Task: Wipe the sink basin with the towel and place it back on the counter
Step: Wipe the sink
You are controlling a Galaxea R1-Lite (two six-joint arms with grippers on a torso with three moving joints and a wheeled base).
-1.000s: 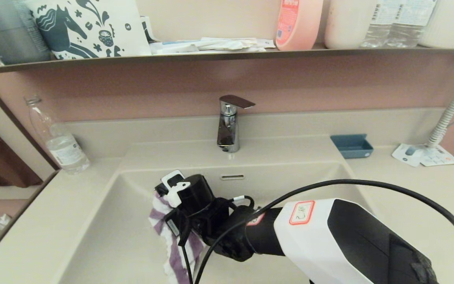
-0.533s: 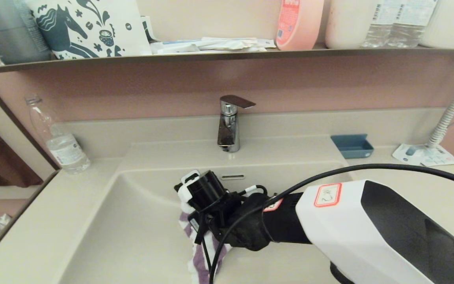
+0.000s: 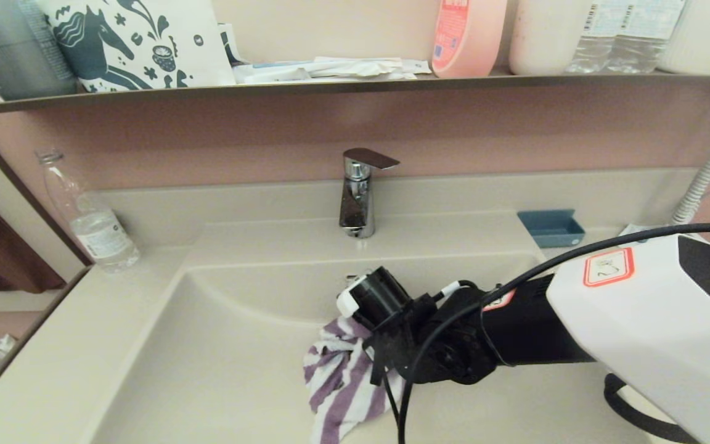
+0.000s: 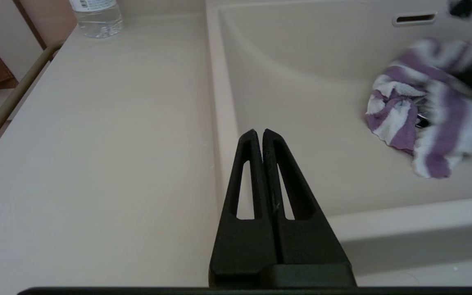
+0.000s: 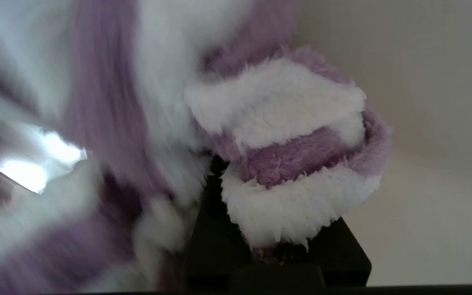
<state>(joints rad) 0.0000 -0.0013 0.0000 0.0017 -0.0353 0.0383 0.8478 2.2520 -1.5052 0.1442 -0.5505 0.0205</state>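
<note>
Towel (image 3: 346, 385): purple-and-white striped terry cloth, bunched, lying against the floor of the sink basin (image 3: 219, 370), forward of the faucet (image 3: 358, 194) and slightly to its right; one loose end trails toward the basin's front edge.
Right pincer (image 5: 260, 229): down inside the basin, forward of the faucet; pinching the towel. In the right wrist view the pile wraps over the dark fingers and hides their tips.
Right arm: reaches into the basin from the right of the faucet, with a black cable looping over its white shell.
Left pincer (image 4: 259, 135): fingers pressed together, holding nothing; it hovers above the basin's left front rim, well forward and left of the faucet, apart from the towel.
Sink basin: cream-beige moulded bowl directly in front of the faucet; the overflow slot (image 4: 415, 18) sits in the back wall under the faucet. Drain plug: cannot tell, the spot is covered by arm and cloth.
Counter (image 3: 65, 357): same cream colour as the basin, flat on both sides of it.
Water bottle (image 3: 87, 216): clear plastic, upright on the counter, far left of the faucet, near the back edge.
Blue tray (image 3: 550, 228): small, on the counter to the right of the faucet, by the back edge.
Shelf (image 3: 330, 87): dark-edged, above the faucet, carrying a pink bottle (image 3: 467, 37) and a patterned bag (image 3: 139, 40).
</note>
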